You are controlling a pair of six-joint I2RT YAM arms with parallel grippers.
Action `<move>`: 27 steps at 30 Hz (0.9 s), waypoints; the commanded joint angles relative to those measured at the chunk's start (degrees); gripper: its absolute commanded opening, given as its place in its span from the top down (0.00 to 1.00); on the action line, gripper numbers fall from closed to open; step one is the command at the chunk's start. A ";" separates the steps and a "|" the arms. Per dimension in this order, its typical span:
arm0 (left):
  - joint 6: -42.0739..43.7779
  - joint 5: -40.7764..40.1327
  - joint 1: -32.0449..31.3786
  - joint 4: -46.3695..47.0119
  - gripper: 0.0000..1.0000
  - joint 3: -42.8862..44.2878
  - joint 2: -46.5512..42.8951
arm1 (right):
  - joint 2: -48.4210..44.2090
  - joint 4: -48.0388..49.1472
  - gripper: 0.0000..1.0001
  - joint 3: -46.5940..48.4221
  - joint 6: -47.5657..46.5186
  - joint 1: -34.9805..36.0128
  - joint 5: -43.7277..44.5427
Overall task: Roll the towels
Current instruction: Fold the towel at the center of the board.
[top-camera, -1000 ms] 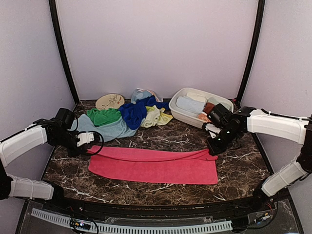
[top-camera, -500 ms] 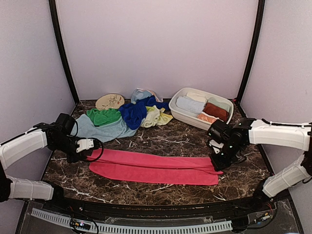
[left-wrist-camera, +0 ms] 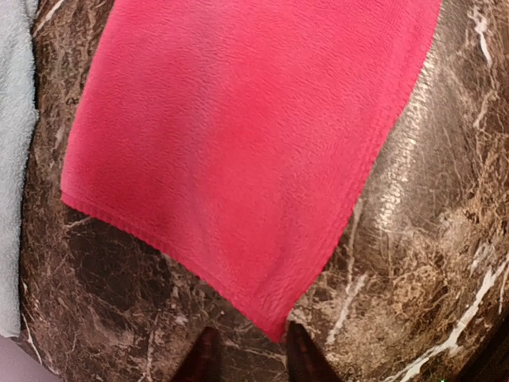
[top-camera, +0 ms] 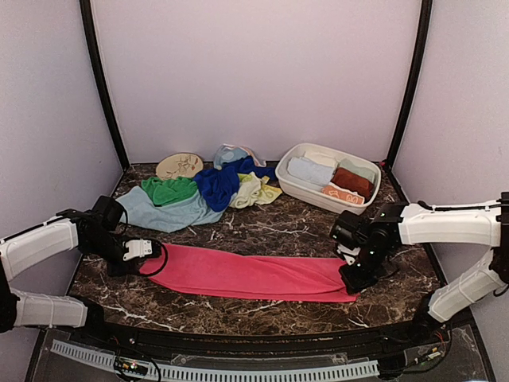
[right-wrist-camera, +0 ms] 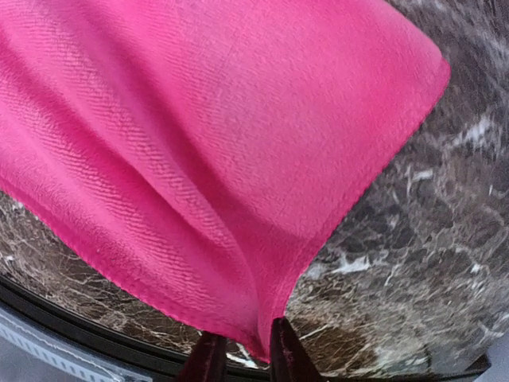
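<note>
Matt terry towel (left-wrist-camera: pixel 238 143); glossy marble table (left-wrist-camera: pixel 429 239)

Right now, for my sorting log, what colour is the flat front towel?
Plain pink-red towel; shows best in left wrist view.

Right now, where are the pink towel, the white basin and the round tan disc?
pink towel (top-camera: pixel 246 274), top view, middle of the cloth.
white basin (top-camera: pixel 302 191), top view, its near outer wall.
round tan disc (top-camera: pixel 180 165), top view, its centre.

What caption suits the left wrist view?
Left gripper straddling a corner of the pink-red towel on the marble tabletop.
</note>
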 commanded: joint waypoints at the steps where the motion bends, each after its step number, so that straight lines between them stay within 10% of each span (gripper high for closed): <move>1: 0.51 0.53 -0.01 -5.95 0.61 1.37 -0.07 | -3.52 -1.54 0.61 -0.83 2.62 1.04 -0.23; 9: 4.40 3.38 0.01 -12.16 0.28 9.45 -4.57 | -6.49 -1.88 0.33 7.96 1.15 -3.92 2.77; 27: -9.00 1.04 -7.96 14.69 0.59 6.89 20.89 | 10.14 21.99 0.53 -0.96 -1.22 -18.01 1.49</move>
